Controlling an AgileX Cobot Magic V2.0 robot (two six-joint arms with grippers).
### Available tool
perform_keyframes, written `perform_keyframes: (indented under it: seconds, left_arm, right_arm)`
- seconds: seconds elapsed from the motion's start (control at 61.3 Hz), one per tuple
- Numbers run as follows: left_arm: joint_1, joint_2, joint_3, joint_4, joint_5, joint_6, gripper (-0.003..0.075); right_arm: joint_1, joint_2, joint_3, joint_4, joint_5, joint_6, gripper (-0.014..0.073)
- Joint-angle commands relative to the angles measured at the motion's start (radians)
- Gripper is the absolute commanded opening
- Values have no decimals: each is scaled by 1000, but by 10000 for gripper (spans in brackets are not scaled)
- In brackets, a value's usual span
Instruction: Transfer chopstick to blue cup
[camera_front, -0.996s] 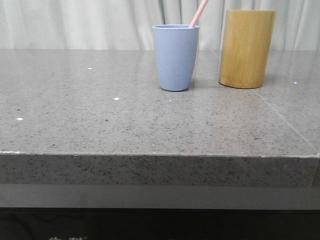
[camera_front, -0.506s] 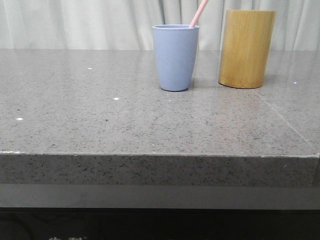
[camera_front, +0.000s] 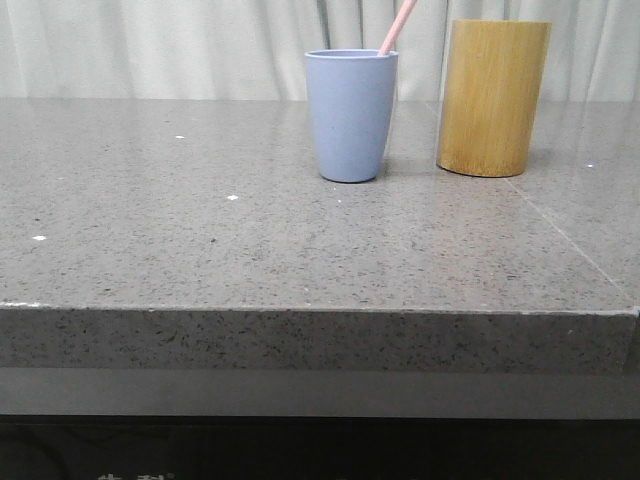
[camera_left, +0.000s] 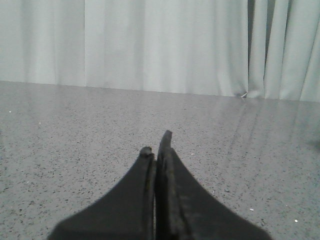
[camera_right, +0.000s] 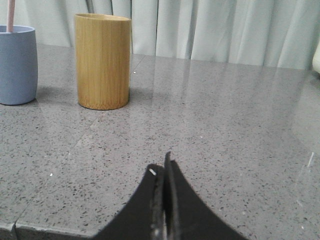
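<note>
The blue cup stands upright at the back middle of the grey stone table; it also shows in the right wrist view. A pale pink chopstick leans out over its rim to the right, and its lower part shows in the right wrist view. My left gripper is shut and empty, low over bare table. My right gripper is shut and empty near the table's front edge, well back from the cup. Neither gripper shows in the front view.
A taller yellow-brown bamboo cylinder stands just right of the cup, also in the right wrist view. The table's front edge runs across the front view. White curtains hang behind the table.
</note>
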Motion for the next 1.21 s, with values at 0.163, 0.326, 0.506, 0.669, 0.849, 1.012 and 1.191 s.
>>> perform_keyframes:
  seconds: [0.163, 0.326, 0.506, 0.669, 0.849, 1.012, 1.191]
  left_arm:
    - [1, -23, 13, -9, -85, 2, -19]
    - [1, -23, 13, -9, -85, 2, -19]
    - [1, -23, 13, -9, -85, 2, -19]
    - [1, -23, 13, -9, -85, 2, -19]
    - [1, -23, 13, -9, -85, 2, -19]
    - [1, -23, 13, -9, -85, 2, -19]
    - [1, -23, 13, -9, -85, 2, -19]
  right_arm:
    - [-7, -22, -3, -28, -133, 83, -67]
    - [-7, -22, -3, -21, -131, 99, -67]
    - [-8, -22, -3, -8, -132, 99, -67]
    - [-8, -22, -3, 25, -133, 99, -67]
    - [-8, -22, -3, 30, -133, 115, -67]
    - [-8, -22, -3, 1, -134, 131, -67]
    - [-8, -22, -3, -49, -137, 197, -67]
